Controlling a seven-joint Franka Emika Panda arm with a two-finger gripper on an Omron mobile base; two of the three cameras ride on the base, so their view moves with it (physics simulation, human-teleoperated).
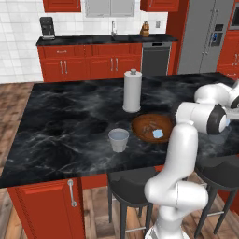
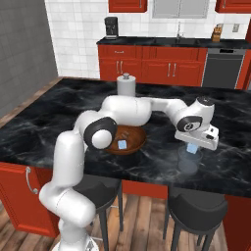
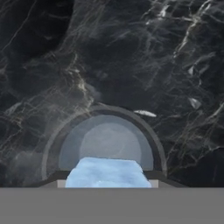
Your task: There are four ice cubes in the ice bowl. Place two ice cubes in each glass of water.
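In the right base view my gripper (image 2: 193, 146) hangs to the right of the wooden ice bowl (image 2: 138, 140), shut on a pale blue ice cube (image 2: 192, 148). It is just above a faint translucent glass of water (image 2: 188, 164). The hand view looks straight down: the held ice cube (image 3: 105, 172) sits between my fingertips over the round mouth of that glass (image 3: 105, 142). One ice cube (image 2: 122, 144) lies in the bowl and appears again as the cube (image 1: 158, 133) inside the bowl (image 1: 144, 126). A second glass (image 1: 118, 139) stands left of the bowl.
A tall white paper-towel roll (image 1: 132, 91) stands behind the bowl on the black marble island (image 1: 65, 121). Dark bar stools (image 2: 196, 208) sit under the island's near edge. My white arm (image 2: 132, 110) arches over the bowl.
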